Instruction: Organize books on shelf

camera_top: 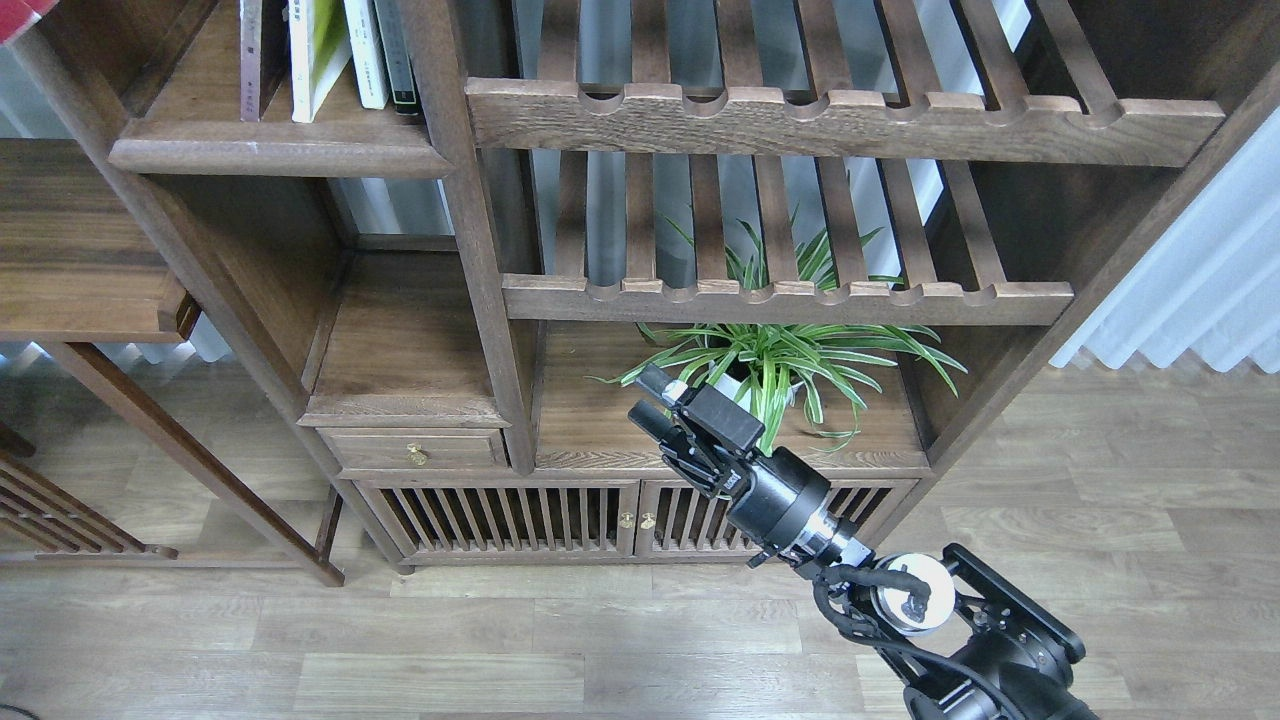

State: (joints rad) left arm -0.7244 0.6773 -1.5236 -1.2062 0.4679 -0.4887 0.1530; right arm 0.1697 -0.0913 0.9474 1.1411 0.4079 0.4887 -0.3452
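Right claw [655, 400] sits at the far end of the right arm [790, 505], which comes in from bottom right. It points up-left, in front of the cabinet's lower right bay, just left of the plant [790, 365]. Holds nothing. Fingers overlap and read dark from this angle, so I can't tell whether they're apart or together. Left claw not in view.

Shelf [270, 155] is top left: flat dark-brown board with a thick rounded front edge. Books stand upright on it, cut off by the top of the frame: a maroon book [262, 55] on the left, a yellow-green book [315, 50] just beside it with its white page block facing out, then a thin white book [365, 50] and a thin dark-spined book [395, 50] leaning against the post [470, 240]. A sliver of red [20, 12] shows at the top left corner; can't tell what it is.

Claw is well apart from the books, lower and to the right.

Two slatted racks with notched front rails fill the upper right: upper rack [840, 120], lower rack [790, 300]. Plant stands on the board under the lower rack. Small drawer [415, 450] with a brass knob sits below the left bay, slatted doors [560, 515] under that. Wood plank floor [500, 650].
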